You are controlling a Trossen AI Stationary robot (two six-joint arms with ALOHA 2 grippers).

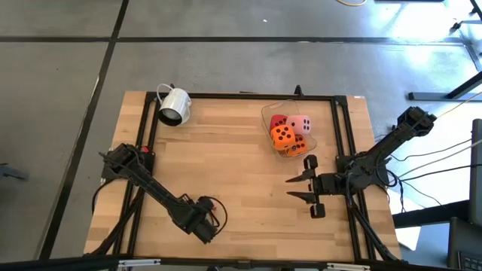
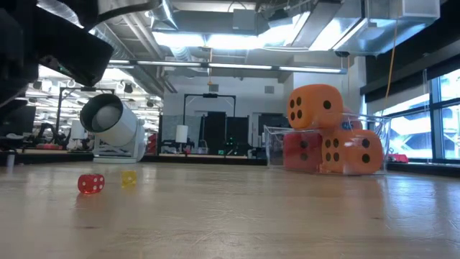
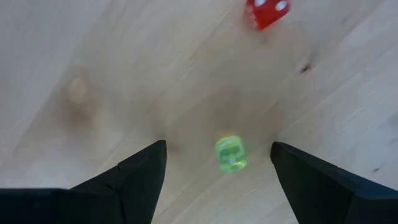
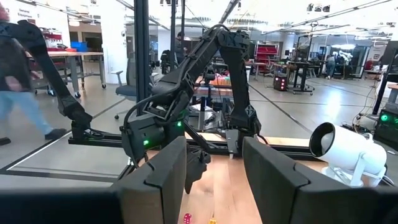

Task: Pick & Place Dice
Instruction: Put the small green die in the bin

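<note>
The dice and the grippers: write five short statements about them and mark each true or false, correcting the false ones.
1. The big dice sit piled in a clear container. True.
2. The mug stands upright. False: it lies on its side.
3. The left gripper is open above a small yellow die. True.
4. The right gripper holds an orange die. False: it is open and empty, apart from the container.
5. A small red die lies on the table near the yellow one. True.
</note>
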